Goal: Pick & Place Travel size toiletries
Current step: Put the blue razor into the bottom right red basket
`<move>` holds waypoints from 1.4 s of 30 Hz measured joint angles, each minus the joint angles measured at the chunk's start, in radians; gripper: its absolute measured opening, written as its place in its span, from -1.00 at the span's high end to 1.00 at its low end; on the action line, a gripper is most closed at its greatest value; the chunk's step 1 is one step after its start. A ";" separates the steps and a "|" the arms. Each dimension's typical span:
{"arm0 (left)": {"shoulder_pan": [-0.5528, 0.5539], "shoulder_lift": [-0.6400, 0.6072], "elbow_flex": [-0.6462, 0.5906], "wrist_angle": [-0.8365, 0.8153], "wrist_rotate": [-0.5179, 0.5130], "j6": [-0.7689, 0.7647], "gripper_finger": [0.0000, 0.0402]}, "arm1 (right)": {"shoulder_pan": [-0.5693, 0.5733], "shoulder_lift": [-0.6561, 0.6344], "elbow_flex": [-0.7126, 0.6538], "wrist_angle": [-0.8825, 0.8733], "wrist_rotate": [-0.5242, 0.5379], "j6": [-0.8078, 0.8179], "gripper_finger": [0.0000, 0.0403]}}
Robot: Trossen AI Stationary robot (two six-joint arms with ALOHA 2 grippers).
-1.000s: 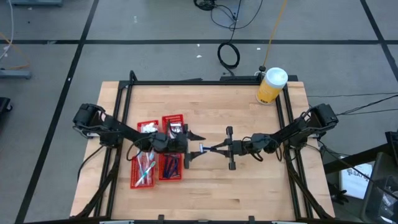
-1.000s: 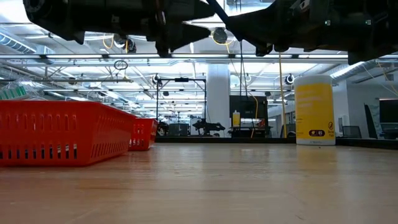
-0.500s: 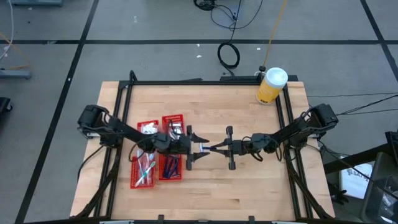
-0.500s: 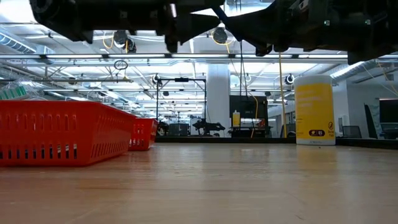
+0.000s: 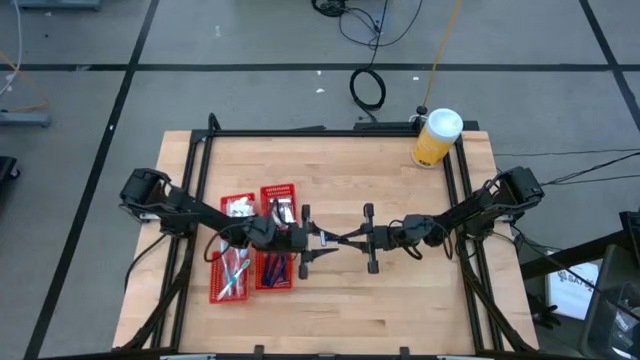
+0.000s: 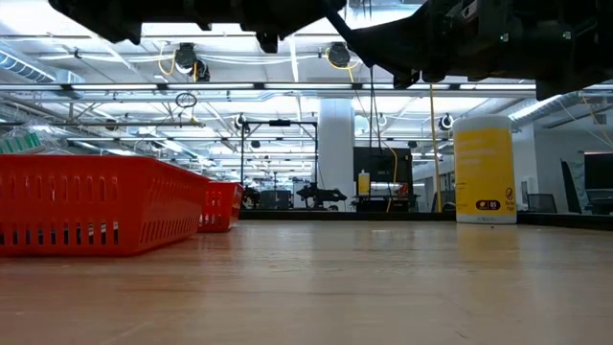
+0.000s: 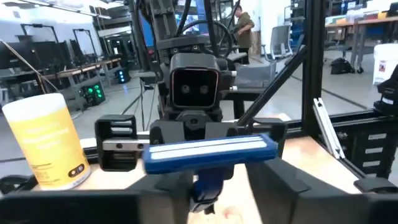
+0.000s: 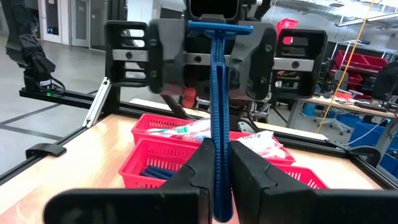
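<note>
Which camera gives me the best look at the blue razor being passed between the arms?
The right wrist view: the blue razor runs full length, handle shut in the right gripper, head at the left gripper. The left wrist view shows mainly its head. The high view shows a small sliver; the low view shows none of it.

Red mesh baskets [image 5: 255,250] (table's left); yellow jar [image 5: 436,138] far corner.

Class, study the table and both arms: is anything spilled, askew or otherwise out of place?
Nothing is spilled. The one oddity: a blue razor hangs in mid-air above the table, pinched by the right tool, its head between the left tool's fingers.
</note>
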State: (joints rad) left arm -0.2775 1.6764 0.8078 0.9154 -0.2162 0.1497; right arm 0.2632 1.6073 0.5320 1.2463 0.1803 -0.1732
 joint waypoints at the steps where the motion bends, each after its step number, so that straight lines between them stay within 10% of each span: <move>1: -0.001 -0.008 0.000 -0.017 -0.005 0.003 0.36 | 0.000 0.000 0.000 0.000 -0.001 0.000 0.90; 8: -0.005 -0.044 0.000 -0.138 -0.064 -0.032 0.92 | 0.001 0.000 0.000 -0.010 0.002 0.005 0.69; 18: -0.062 -0.187 0.000 -0.525 -0.250 -0.199 0.91 | 0.001 0.000 0.000 -0.035 0.001 0.051 0.47; 33: -0.310 -0.362 0.000 -1.286 -0.180 -1.100 0.93 | -0.009 0.000 0.000 -0.070 0.002 0.052 0.45; 42: -0.278 -0.328 -0.001 -1.287 -0.157 -1.199 0.14 | -0.009 0.000 0.000 -0.070 0.002 0.056 0.45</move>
State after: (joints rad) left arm -0.5554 1.3487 0.8070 -0.3713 -0.3730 -1.0494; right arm 0.2543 1.6070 0.5316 1.1767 0.1821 -0.1169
